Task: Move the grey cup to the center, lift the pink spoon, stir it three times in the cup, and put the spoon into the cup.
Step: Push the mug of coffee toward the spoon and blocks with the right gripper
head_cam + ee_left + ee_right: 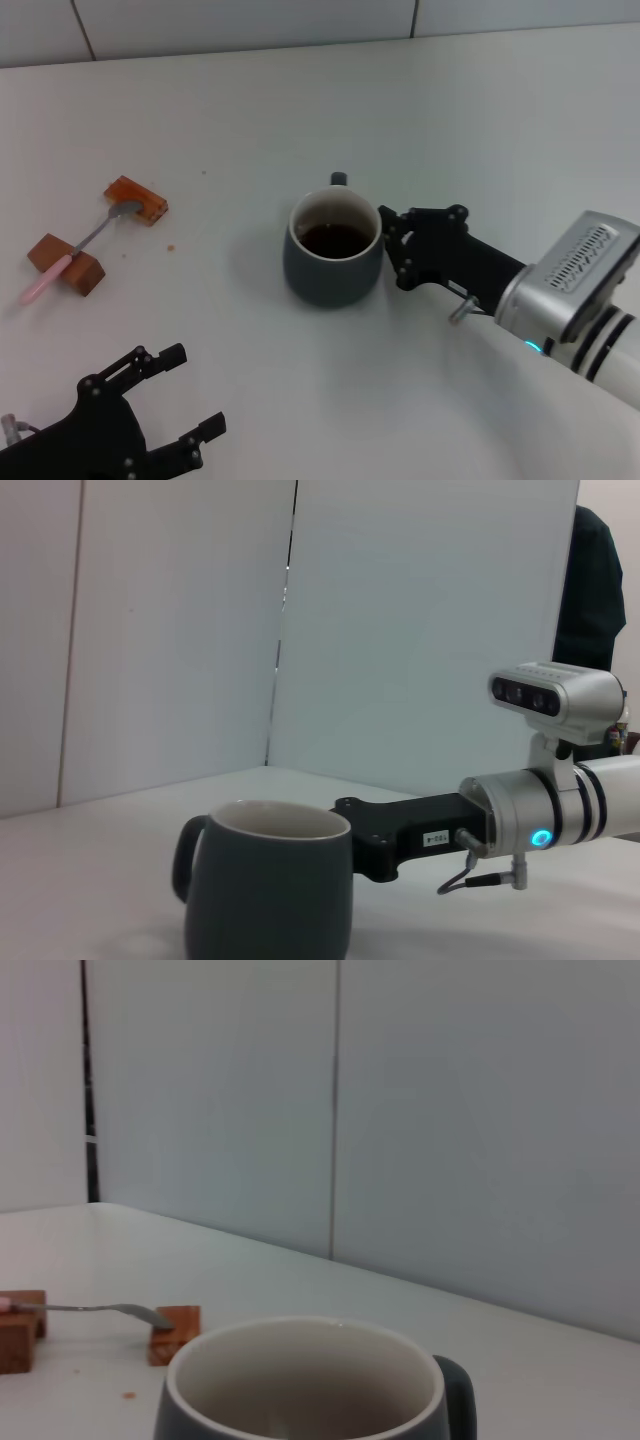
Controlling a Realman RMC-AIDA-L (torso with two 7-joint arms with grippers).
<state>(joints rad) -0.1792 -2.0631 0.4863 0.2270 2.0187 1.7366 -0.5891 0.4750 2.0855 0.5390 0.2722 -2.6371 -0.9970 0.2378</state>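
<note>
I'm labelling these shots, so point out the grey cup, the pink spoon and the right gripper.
grey cup (330, 275), head view, outer wall.
pink spoon (45, 281), head view, pink handle.
right gripper (390, 250), head view, between fingertips.

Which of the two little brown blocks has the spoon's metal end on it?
The far block, the one closer to the cup. The spoon rests its bowl there; its pink handle lies across the near block.

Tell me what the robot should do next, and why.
Probably free the right gripper from the grey cup and back away. The cup already stands near the table's middle, while the pink spoon lies untouched across two wooden blocks, with the open left gripper nearest.
</note>
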